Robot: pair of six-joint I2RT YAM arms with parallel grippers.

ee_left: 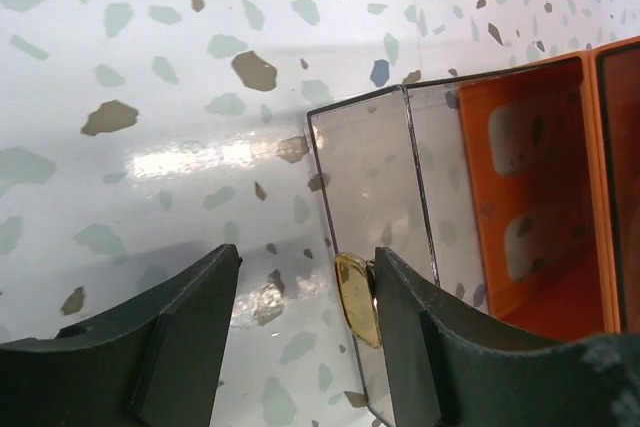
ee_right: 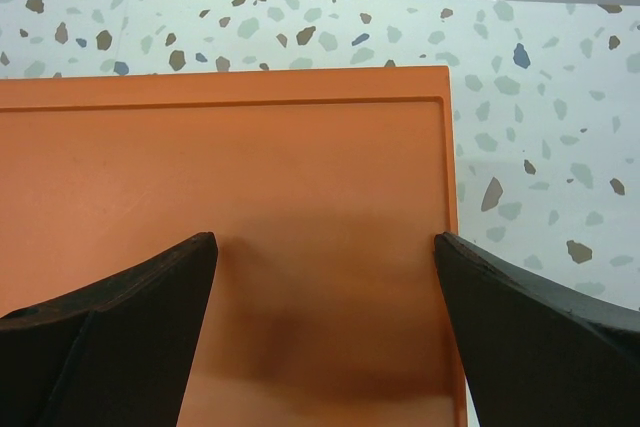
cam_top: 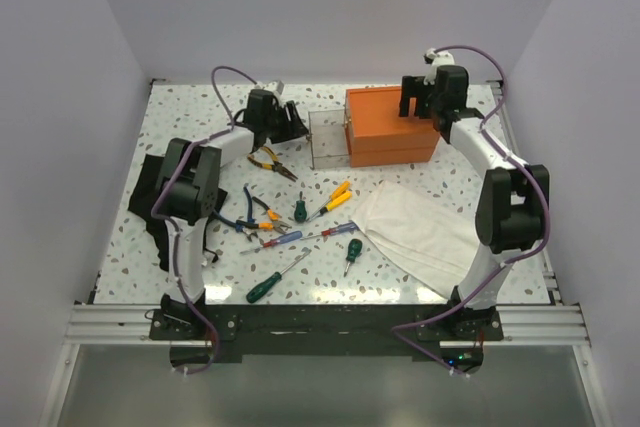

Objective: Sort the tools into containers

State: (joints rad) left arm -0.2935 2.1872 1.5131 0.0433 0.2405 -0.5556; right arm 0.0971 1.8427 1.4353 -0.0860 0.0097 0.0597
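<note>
Orange marked the goal in the top external view: the orange drawer box [cam_top: 392, 125] sat at the back of the worktop [cam_top: 190, 112], with one translucent grey drawer [cam_top: 328, 139] drawn out to its left, seemingly empty. Your left pincer [cam_top: 290, 122] hung just beside that drawer and your right pincer [cam_top: 420, 107] over the box. Pliers [cam_top: 270, 160] and screwdrivers [cam_top: 265, 287] lay loose on the worktop, none sorted.

From the left wrist, the pincer stood released, the drawer's brass knob [ee_left: 358, 299] against its right finger [ee_left: 430, 347], nothing clamped.

From the right wrist, that pincer was released too, spread wide above the box; whether it touched, I cannot tell.

I judged the drawer-opening step about done. Next you needed to back off the knob and fetch the nearby pliers.
</note>
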